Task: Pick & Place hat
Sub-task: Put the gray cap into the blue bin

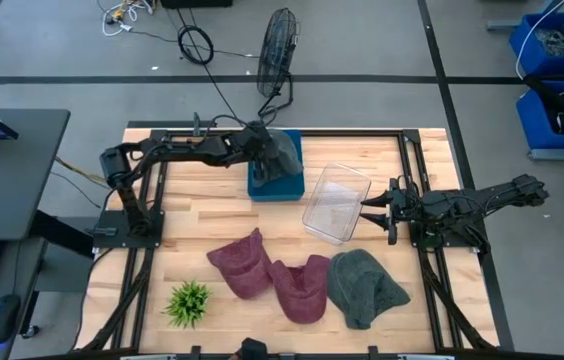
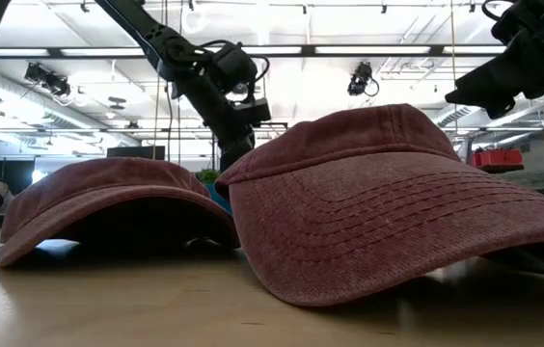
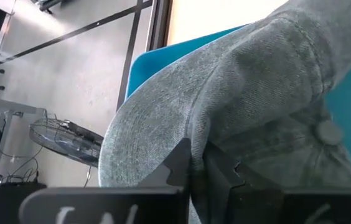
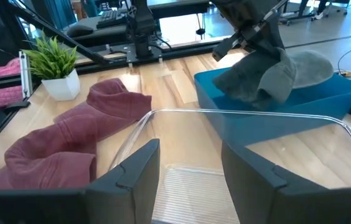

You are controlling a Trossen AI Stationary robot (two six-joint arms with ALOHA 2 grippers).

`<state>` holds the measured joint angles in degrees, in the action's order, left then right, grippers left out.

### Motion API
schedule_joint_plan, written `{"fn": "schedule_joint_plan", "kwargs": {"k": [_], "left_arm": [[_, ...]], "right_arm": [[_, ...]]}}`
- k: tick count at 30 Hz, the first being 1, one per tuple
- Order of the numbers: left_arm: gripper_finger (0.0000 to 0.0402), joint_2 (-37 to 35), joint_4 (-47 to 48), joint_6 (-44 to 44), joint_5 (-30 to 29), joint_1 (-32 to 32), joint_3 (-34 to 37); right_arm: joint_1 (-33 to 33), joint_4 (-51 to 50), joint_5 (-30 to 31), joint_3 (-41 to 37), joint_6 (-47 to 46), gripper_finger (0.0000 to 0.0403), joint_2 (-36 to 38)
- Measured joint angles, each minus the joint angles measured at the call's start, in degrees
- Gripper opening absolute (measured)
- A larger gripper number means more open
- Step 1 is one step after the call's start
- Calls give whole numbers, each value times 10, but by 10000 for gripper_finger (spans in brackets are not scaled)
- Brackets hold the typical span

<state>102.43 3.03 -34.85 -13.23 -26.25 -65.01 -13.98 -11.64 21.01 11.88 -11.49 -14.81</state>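
Note:
My left gripper (image 3: pixel 203 171) is shut on a grey-green cap (image 1: pixel 284 155) over the blue bin (image 1: pixel 262 190) at the table's far side. The right wrist view shows that cap (image 4: pixel 269 78) drooping from the left gripper (image 4: pixel 250 34) into the bin (image 4: pixel 325 99). My right gripper (image 4: pixel 191 168) is open and hovers at the right edge of a clear plastic container (image 1: pixel 337 203), touching nothing. Two maroon caps (image 1: pixel 242 265) (image 1: pixel 302 288) and a second grey-green cap (image 1: pixel 364 288) lie flat on the near part of the table. My left gripper pinches a bunched fold of the cap's crown (image 3: pixel 210 140), close to where the brim (image 3: pixel 144 124) begins, between its two fingers. The fingers come from above, slanting down. The cap hangs slack below them, its lower part and brim (image 4: pixel 312 65) reaching into the blue bin.
A small potted plant (image 1: pixel 188 302) stands near the table's near left corner. The low view is filled by the two maroon caps (image 2: pixel 397 193) (image 2: pixel 108 198) lying close to the camera. Bare wood shows between the blue bin and the caps. A fan (image 1: pixel 277 45) stands on the floor beyond the table.

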Motion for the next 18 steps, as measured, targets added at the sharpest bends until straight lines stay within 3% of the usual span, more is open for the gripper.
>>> {"fn": "schedule_joint_plan", "kwargs": {"k": [13, 18], "left_arm": [[143, 10, 12, -15, -1, 11, 0], [168, -2, 30, 46, -25, 34, -17]], "right_arm": [[0, 0, 0, 0, 2, 176, 0], [0, 0, -10, 0, 4, 176, 0]]}}
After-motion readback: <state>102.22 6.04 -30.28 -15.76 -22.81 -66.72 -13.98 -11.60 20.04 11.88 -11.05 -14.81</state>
